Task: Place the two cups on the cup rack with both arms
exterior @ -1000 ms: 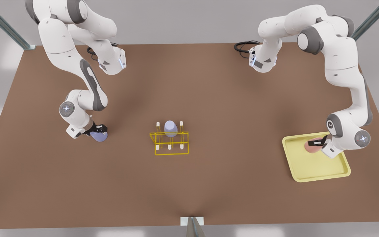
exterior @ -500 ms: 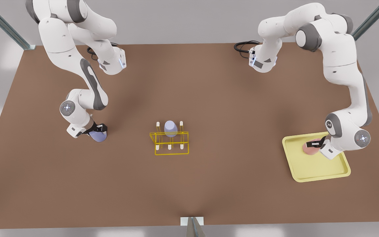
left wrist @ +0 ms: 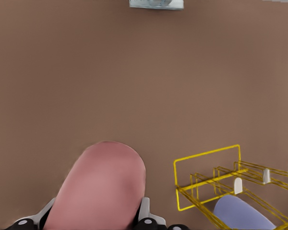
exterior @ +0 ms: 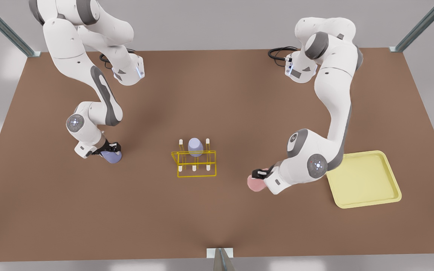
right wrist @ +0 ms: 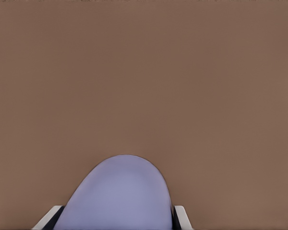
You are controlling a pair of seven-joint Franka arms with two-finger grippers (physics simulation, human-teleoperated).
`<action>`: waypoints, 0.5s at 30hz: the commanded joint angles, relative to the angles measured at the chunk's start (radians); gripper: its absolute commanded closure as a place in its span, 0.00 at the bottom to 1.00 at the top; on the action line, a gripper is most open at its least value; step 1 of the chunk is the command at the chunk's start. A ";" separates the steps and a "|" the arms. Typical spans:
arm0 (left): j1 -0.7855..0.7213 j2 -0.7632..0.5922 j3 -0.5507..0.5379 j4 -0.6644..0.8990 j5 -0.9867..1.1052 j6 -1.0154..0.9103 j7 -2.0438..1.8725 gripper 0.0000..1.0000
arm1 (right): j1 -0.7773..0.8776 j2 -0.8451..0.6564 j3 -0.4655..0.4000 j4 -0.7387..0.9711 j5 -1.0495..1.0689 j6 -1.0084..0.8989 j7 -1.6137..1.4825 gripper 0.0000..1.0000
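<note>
Rack (exterior: 194, 163) stands at the middle of the table (exterior: 217, 222), with 1 lavender cup (exterior: 195, 146) already on it, toward its 12 o'clock side. In the front view the pink cup (exterior: 255, 183) lies at about 4 o'clock from the rack, near but apart. The left gripper (exterior: 259, 174) is closed around it, fingers (left wrist: 145, 209) pressing both sides. The second lavender cup (exterior: 111, 156) lies at 9 o'clock from the rack, farther away, clamped in the right gripper (exterior: 112, 148). The tray (exterior: 364, 178) at 3 o'clock holds nothing. I judge the pink cup is the nearer one, so the left arm should arrive first. From its wrist view the rack sits ahead and to one side, so the cup must travel toward 10 o'clock to reach the free pegs (exterior: 194, 168) at the 6 o'clock side.
</note>
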 commanded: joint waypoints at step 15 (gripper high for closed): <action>-0.231 0.109 -0.010 0.114 -0.020 0.073 -0.923 0.19 | 0.178 0.147 0.063 0.658 0.489 -0.542 0.029 0.21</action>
